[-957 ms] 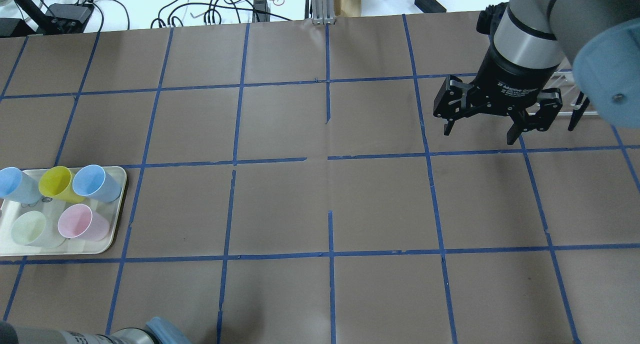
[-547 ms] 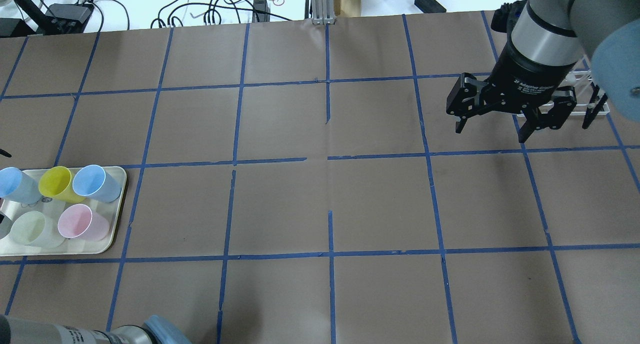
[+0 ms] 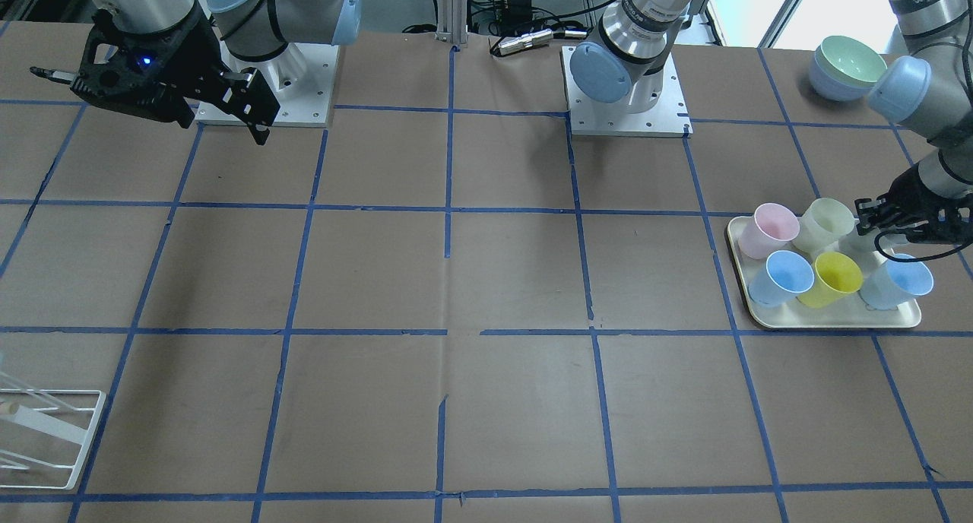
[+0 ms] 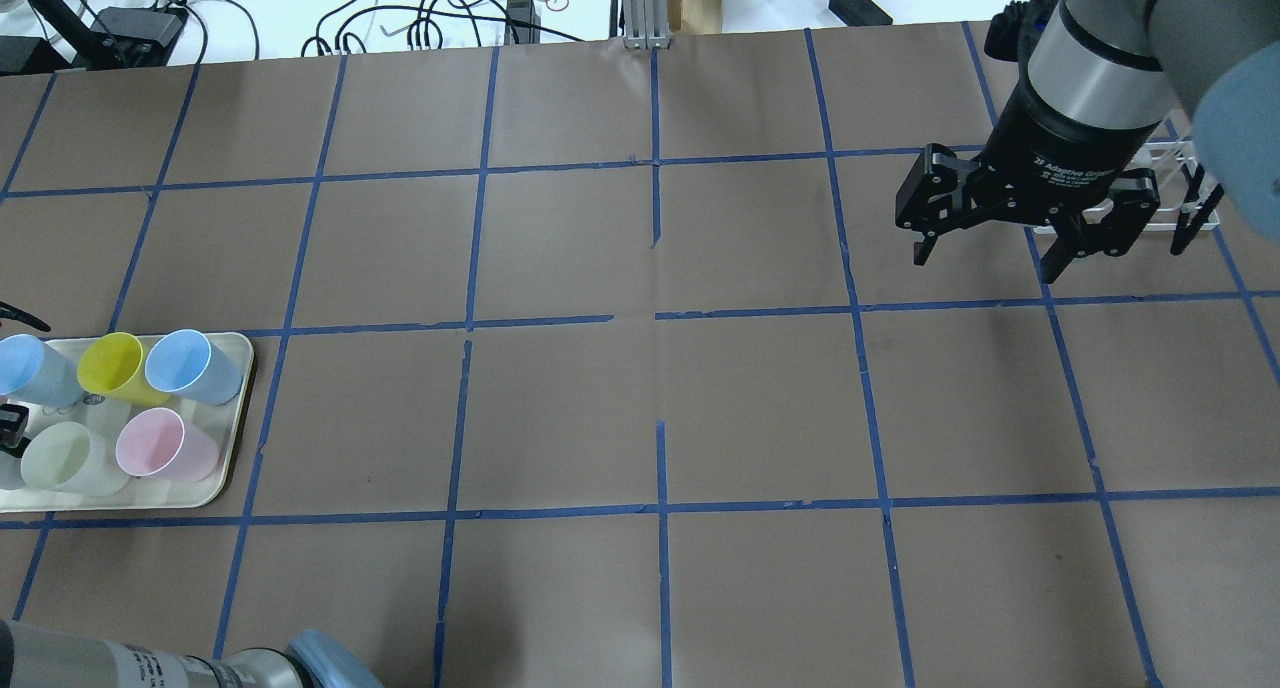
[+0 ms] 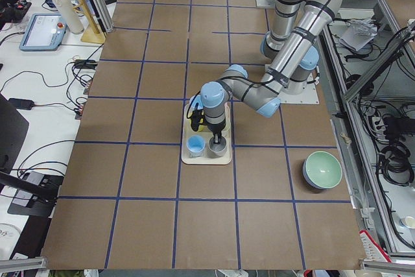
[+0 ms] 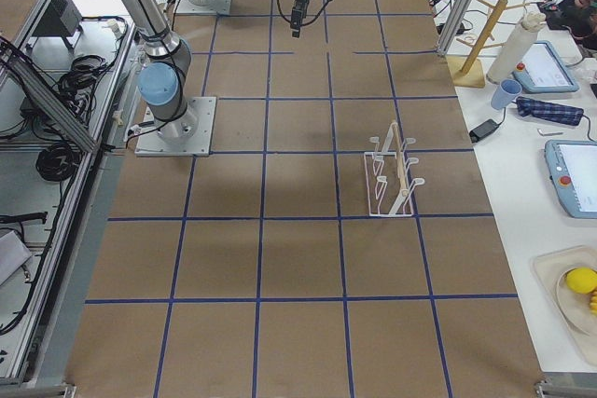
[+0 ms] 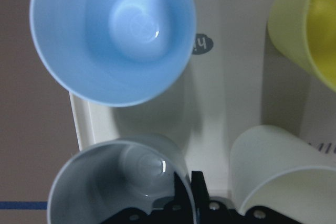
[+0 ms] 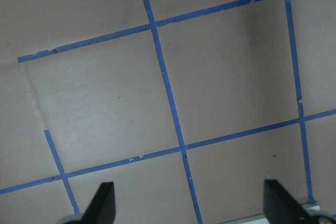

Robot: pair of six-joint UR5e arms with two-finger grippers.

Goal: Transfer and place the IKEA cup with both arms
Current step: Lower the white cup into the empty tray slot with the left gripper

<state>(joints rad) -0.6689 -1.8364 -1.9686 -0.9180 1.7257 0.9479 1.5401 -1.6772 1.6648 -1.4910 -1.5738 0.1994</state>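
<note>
Handling: the IKEA cup (image 7: pixel 113 192) looks like thin plastic, so I think it is light, a bit bendy and smooth. It could slip or tip if pulled fast.
Where to hold: the top edge of its wall is a good spot, with one finger inside and one outside (the other cups stand too close for a grab round the whole cup).
Where the cup is: it stands the right way up in a corner of the white tray (image 7: pixel 210 108), just beside a light blue cup (image 7: pixel 113 35) and a pale green cup (image 7: pixel 278 166).
Cup and pincer: the left gripper (image 7: pixel 190 184) is right on the cup's rim, on the side facing the pale green cup.
Left pincer: its two fingers are squeezed almost together. The cup's wall seems to sit between them, so I think it has hold of the cup.
Right pincer: the right gripper (image 4: pixel 985 265) hangs over the brown table (image 4: pixel 640 408), well apart from the tray. Its fingers are spread wide and hold nothing.
Next: open the fingers slowly and let go of the cup, so the cups beside it do not get knocked.
</note>
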